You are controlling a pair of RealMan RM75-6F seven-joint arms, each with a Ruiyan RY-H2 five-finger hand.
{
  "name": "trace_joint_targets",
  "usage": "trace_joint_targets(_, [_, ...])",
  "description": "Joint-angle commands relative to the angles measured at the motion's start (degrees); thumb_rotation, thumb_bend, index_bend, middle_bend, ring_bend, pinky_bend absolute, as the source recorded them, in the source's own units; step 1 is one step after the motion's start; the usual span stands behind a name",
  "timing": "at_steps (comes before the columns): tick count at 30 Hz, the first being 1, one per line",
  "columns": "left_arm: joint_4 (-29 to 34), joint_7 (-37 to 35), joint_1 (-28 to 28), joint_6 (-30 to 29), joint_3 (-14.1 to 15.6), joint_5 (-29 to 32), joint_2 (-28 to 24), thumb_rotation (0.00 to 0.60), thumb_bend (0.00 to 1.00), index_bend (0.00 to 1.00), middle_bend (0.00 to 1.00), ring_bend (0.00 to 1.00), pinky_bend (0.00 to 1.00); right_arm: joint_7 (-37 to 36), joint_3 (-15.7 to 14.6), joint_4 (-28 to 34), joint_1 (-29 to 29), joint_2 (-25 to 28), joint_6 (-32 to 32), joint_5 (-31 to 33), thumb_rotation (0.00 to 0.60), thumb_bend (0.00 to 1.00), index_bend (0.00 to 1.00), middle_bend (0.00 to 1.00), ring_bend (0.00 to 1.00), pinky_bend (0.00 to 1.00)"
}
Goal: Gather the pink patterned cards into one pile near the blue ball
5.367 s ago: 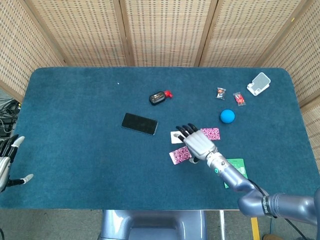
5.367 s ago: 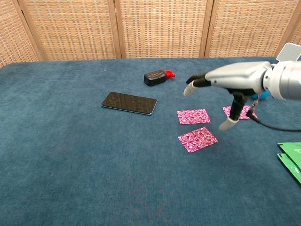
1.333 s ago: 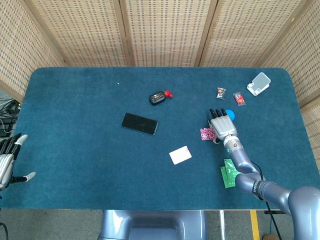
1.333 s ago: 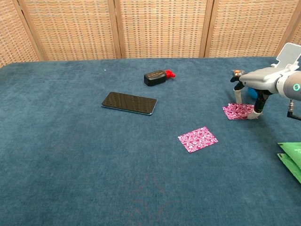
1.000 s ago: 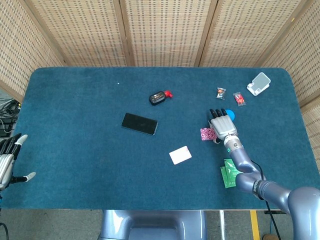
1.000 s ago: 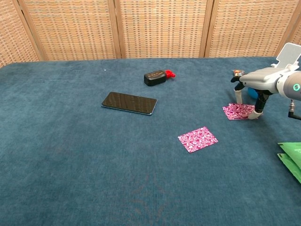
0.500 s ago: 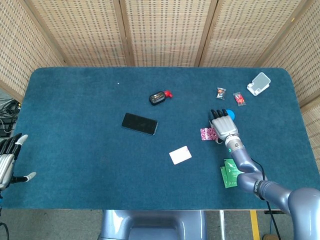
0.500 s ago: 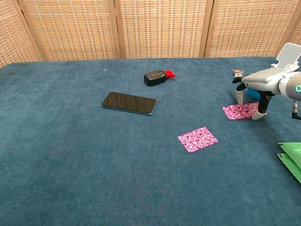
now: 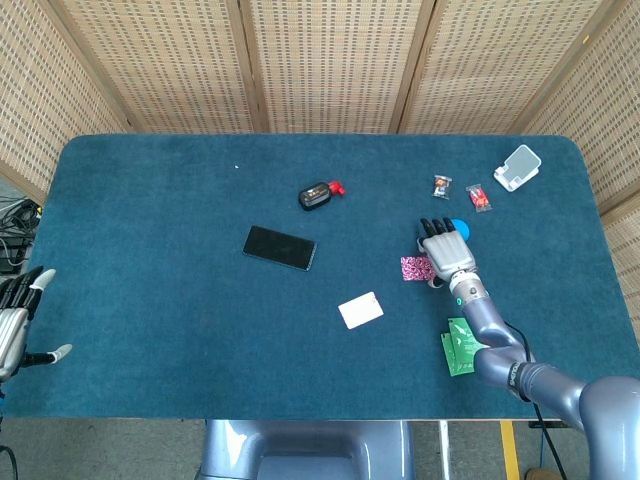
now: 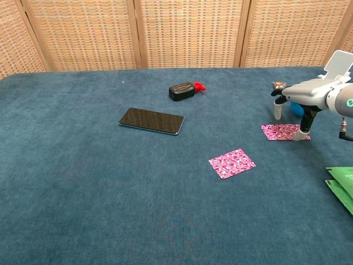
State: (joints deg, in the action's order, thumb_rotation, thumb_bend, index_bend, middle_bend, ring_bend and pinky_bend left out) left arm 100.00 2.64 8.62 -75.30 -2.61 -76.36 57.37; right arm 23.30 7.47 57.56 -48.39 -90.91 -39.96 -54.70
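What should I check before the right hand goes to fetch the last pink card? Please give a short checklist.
1. Pile of pink cards lies flat near the blue ball: ok.
2. Right hand holds nothing: ok, the fingers are spread above the pile.
3. Right hand is fully off the pile: cannot tell, one fingertip stands at the pile's edge.
4. Remaining pink card lies alone on the table, easy to reach: ok.
5. Path from pile to card has no obstacle: ok; the phone is off to the side.
6. Left hand is out of the way: ok, at the table's left edge.

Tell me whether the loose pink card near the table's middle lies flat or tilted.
Flat. The loose pink card lies level on the table, no edge lifted, nothing touching it.
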Motion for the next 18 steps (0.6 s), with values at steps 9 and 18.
trace_joint_targets(9, [0.07,-0.49,0.01,-0.14,0.15,-0.83,-0.21,0.600,0.00,0.00,0.00,0.00,0.00,-1.35,0.41,16.28,0.21,7.53,-2.78,-5.74,0.600,0.32,0.35,0.00,0.00,0.02])
trace_joint_targets(18, [-0.27,-1.07,-0.16,-0.33,0.29,-1.20,-0.26,0.600,0.00,0.00,0.00,0.00,0.00,0.43,-1.01,23.52,-2.00,6.66,-2.52,-10.92,0.600,0.32,0.34,0.00,0.00,0.03])
